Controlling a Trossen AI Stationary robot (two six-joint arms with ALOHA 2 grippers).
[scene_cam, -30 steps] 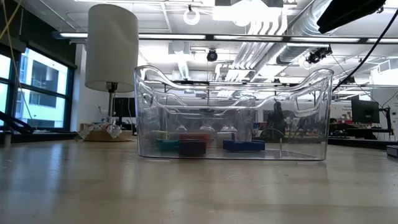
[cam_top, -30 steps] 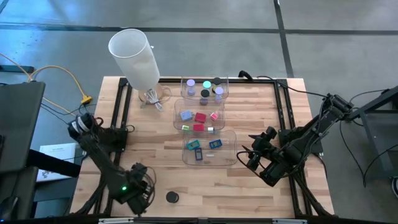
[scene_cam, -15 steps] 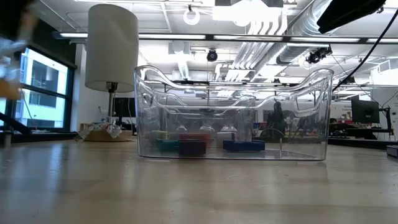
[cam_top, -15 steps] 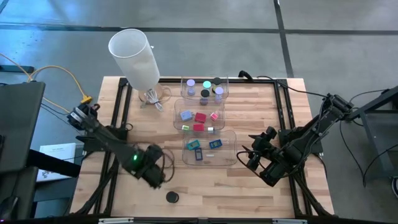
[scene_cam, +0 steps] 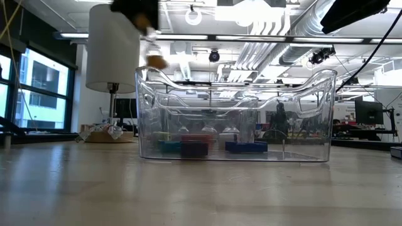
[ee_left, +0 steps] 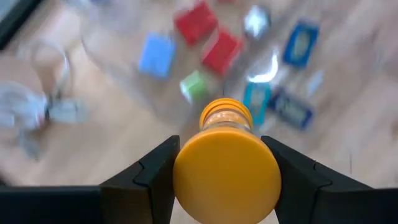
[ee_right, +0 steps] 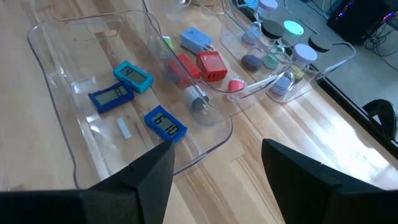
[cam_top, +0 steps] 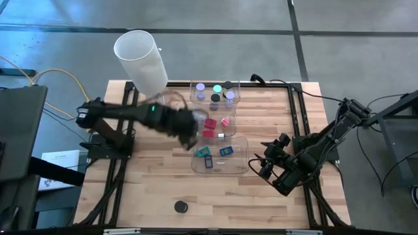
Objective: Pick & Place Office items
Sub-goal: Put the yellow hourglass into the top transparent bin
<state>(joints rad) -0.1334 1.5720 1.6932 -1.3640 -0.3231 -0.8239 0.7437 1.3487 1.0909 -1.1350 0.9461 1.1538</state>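
My left gripper (cam_top: 191, 135) hovers over the left part of the middle clear bin (cam_top: 225, 134), shut on a round orange-capped piece (ee_left: 227, 171). The low view shows that piece (scene_cam: 157, 61) high above the near bin's rim. The far bin (cam_top: 196, 86) holds sand timers with black, teal and lavender caps. Red, pink and blue blocks lie in the middle bin, and blue and teal blocks (ee_right: 165, 122) lie in the near bin (cam_top: 241, 166). One black disc (cam_top: 181, 207) lies flat on the table near its near edge. My right gripper (ee_right: 214, 186) waits open, right of the near bin. My left gripper pinches the orange-capped piece between its two fingers (ee_left: 155, 177), one on either side of the round cap's rim (ee_left: 183, 180). The fingers point down from above. The piece is lifted clear of the bins and the table, with its glass body and second orange cap pointing away below the near cap.
A tall white cylinder (cam_top: 140, 59) stands at the far left corner on a small foot with wires (cam_top: 159, 102). The three bins stand in a row down the table's middle. Bare wood lies left of the bins and along the near edge.
My left arm has swung from the table's near left, beside the black disc, toward the far edge and the right, rising until it stands over the middle bin. It carries the orange-capped piece along. The black disc has stayed where it was.
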